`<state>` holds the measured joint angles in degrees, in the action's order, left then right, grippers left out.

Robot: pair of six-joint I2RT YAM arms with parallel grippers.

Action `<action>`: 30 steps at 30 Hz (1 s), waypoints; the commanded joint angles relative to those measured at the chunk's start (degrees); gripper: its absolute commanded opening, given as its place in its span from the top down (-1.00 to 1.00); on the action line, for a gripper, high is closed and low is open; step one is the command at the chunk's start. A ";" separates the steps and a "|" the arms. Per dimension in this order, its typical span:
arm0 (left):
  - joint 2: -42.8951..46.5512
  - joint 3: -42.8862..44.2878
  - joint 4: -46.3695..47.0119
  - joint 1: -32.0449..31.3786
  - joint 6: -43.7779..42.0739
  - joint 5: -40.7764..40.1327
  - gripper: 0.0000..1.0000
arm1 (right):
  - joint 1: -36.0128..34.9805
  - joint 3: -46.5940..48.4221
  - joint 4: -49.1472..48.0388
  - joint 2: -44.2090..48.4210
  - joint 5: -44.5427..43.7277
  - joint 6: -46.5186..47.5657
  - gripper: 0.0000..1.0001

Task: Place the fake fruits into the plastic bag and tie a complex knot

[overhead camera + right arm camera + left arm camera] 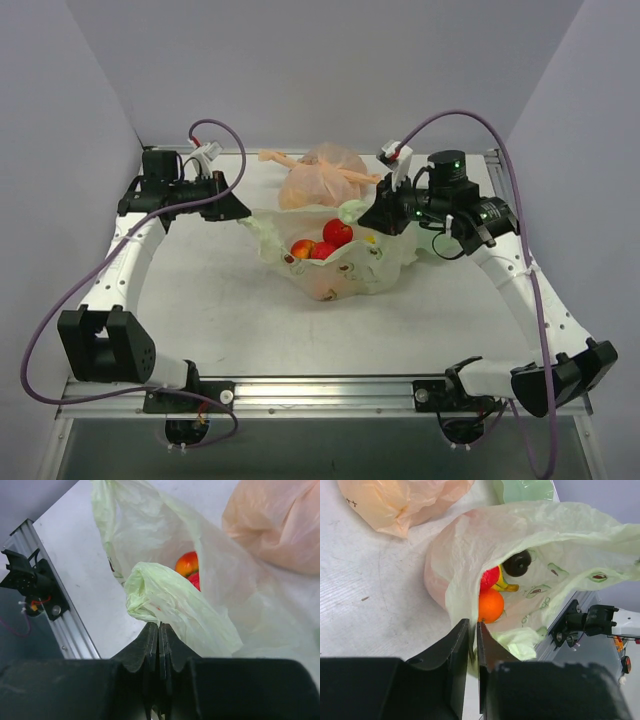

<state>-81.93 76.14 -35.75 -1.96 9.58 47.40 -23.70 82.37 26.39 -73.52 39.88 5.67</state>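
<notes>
Okay, my left gripper (474,626) and right gripper (158,626) each pinch the plastic bag (350,272); thin slippery film, best gripped bunched at handles.

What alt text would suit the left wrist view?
The left gripper pinches the rim of the pale green plastic bag, whose open mouth shows an orange fruit, a red fruit and a banana tip. A peach-orange bag lies beyond.

plastic bag (470,545): thin crinkly translucent film | fake fruits (490,606): glossy plastic | table (370,605): matt, scuffed
</notes>
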 commanded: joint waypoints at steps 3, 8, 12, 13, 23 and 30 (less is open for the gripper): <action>2.47 3.93 2.88 0.55 1.04 5.07 0.24 | -0.20 -9.23 -8.45 0.83 2.14 -13.75 1.00; 9.40 2.79 1.91 0.99 1.23 7.27 -0.47 | -0.12 -9.25 -14.08 0.22 0.64 -19.47 1.00; 10.74 3.14 1.82 -0.06 1.40 7.36 -0.53 | -0.11 -9.15 -15.93 1.27 0.55 -21.49 1.00; 10.48 3.92 1.82 -0.59 1.40 7.36 -0.53 | -0.11 -8.98 -16.80 1.88 0.90 -22.71 1.00; 7.14 7.53 5.94 -12.88 -4.30 9.12 -0.42 | -1.52 -8.36 -20.59 3.73 2.31 -23.26 1.00; 4.59 3.93 25.18 -18.69 3.15 12.36 -0.46 | -3.98 -11.26 -20.59 6.19 3.54 -17.29 1.00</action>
<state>-76.51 80.49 -23.88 -19.70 9.47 56.49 -26.44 71.83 8.67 -70.08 41.21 -15.18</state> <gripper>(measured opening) 0.728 0.028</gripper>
